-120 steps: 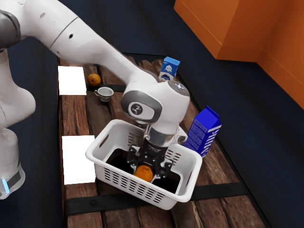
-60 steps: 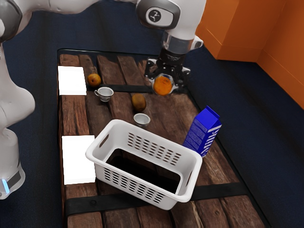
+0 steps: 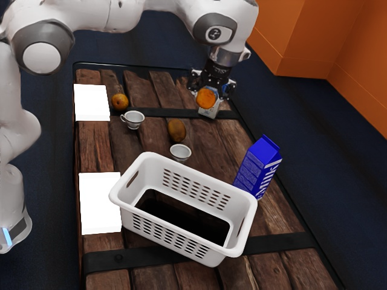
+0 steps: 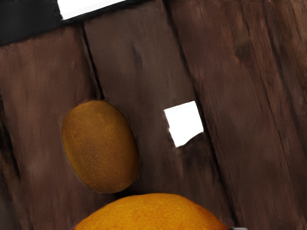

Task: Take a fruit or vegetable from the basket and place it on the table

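Orange (image 3: 206, 98), clamped between the 2 fingers of the gripper (image 3: 209, 95), up off the table (image 3: 205, 136) and well apart from the basket (image 3: 243, 249), on its far side. Should handle as fairly light for its bulk, firm under a thin, slightly giving peel, round enough to roll out of a careless pinch. Not fragile, but easy to bruise with too hard a squeeze. Best taken across the widest part, 1 finger on each side, with equal pressure.

Hand partly open, only to about the width of the fruit, pointing down, with no other load to be seen. Hangs directly under the palm, low between the fingertips; in the wrist view, bulges up from the lower edge, close to the camera, beside a brown kiwi-like fruit (image 3: 177, 130) lying on the boards below.

Over the far part of the table, in front of a small carton (image 3: 210, 111) as seen from the exterior view; cannot tell the gap between. Carrying looks largely done, setting down not. Next, probably, lower gently onto bare wood, well clear of carton and small bowl (image 3: 181, 151), then open slowly. Let go too high, might bounce or roll toward the edge.
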Robot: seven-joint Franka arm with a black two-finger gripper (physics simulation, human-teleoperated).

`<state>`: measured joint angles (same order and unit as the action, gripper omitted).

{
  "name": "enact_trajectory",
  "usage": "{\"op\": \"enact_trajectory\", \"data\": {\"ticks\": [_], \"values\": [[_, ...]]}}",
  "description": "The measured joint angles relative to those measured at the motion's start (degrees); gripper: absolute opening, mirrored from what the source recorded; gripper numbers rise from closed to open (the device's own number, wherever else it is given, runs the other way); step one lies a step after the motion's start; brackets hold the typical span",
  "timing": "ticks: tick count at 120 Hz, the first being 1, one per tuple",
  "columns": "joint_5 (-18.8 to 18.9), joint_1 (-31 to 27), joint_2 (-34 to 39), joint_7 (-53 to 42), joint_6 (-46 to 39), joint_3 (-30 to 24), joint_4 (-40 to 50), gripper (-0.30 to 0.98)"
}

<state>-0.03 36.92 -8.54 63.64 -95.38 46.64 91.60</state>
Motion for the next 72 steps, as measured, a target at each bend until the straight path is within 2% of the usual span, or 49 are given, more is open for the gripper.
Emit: {"op": "enact_trajectory", "data": {"ticks": [16, 30, 50, 64, 72], "values": [[-6.49, -6.26, -7.43, -5.08, -4.39, -4.16, -3.60, 0.35], [-9.65, -8.01, -9.33, -8.91, -6.67, -5.83, -4.88, 0.35], [-11.62, -8.63, -9.98, -13.15, -8.35, -6.83, -4.81, 0.56], [-12.06, -8.51, -9.95, -15.47, -8.94, -6.99, -4.52, 0.63], [-11.88, -8.09, -9.03, -16.64, -8.99, -9.02, -4.49, 0.65]]}}
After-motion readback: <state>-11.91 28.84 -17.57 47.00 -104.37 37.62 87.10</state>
